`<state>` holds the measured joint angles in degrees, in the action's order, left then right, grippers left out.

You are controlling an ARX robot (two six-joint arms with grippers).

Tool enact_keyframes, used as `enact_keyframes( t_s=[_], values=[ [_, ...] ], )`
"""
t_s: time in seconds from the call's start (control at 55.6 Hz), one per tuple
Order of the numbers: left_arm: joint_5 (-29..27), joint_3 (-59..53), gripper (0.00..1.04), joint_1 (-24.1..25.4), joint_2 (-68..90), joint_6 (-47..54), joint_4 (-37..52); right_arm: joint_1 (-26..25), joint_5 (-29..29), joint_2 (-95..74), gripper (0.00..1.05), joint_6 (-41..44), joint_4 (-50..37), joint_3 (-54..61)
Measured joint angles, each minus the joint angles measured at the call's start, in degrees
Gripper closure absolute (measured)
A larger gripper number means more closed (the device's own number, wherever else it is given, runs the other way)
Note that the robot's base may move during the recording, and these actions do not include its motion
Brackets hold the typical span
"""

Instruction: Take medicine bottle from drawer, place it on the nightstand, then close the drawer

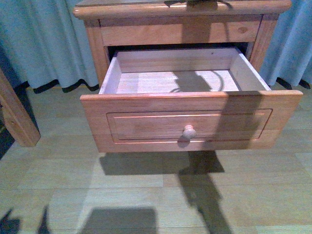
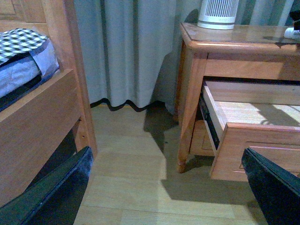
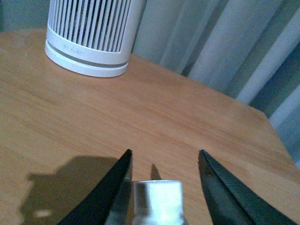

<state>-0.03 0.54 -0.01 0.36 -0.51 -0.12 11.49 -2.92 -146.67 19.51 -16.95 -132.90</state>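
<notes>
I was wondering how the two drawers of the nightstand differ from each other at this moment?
The lower drawer is pulled out, showing its pale wood interior; the upper drawer is shut. The lower drawer's front is clearly taller than the upper drawer's shallow front. The lower drawer has a framed panel on its front, while the upper drawer's front is flat. Both are the same orange-brown wood.

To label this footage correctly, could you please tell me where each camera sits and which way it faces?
Front: on the body, facing the nightstand and looking down into its open drawer; parts of both grippers show at the edges.
Left wrist: low beside the bed, facing the nightstand's side; both left fingers show.
Right wrist: above the nightstand top, facing the white ribbed appliance; right fingers flank the bottle.
Shared: both wrist views show that appliance.
</notes>
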Motion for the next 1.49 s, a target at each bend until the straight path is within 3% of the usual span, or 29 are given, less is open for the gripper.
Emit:
enact_keyframes(
  t_s=[0.234,0.738,0.864,0.972,1.116,1.224,1.494],
  values=[
    [0.0,0.0,0.06,0.0,0.0,0.0,0.0,0.1,1.3,13.4,0.05,-4.2,-10.4,15.8],
    [0.0,0.0,0.06,0.0,0.0,0.0,0.0,-1.1,10.4,61.2,0.07,-24.5,-5.3,75.3],
    [0.0,0.0,0.06,0.0,0.0,0.0,0.0,-1.6,10.0,66.6,0.28,-27.6,-4.5,89.6],
    [0.0,0.0,0.06,0.0,0.0,0.0,0.0,-0.4,7.0,64.9,0.54,-29.0,-8.5,102.4],
    [0.0,0.0,0.06,0.0,0.0,0.0,0.0,0.6,4.1,56.5,0.76,-28.7,-18.1,106.6],
    [0.0,0.0,0.06,0.0,0.0,0.0,0.0,0.6,2.7,44.3,1.0,-26.1,-28.9,103.7],
    [0.0,0.0,0.06,0.0,0.0,0.0,0.0,-0.8,1.2,24.3,1.01,-17.6,-34.9,87.0]
  ],
)
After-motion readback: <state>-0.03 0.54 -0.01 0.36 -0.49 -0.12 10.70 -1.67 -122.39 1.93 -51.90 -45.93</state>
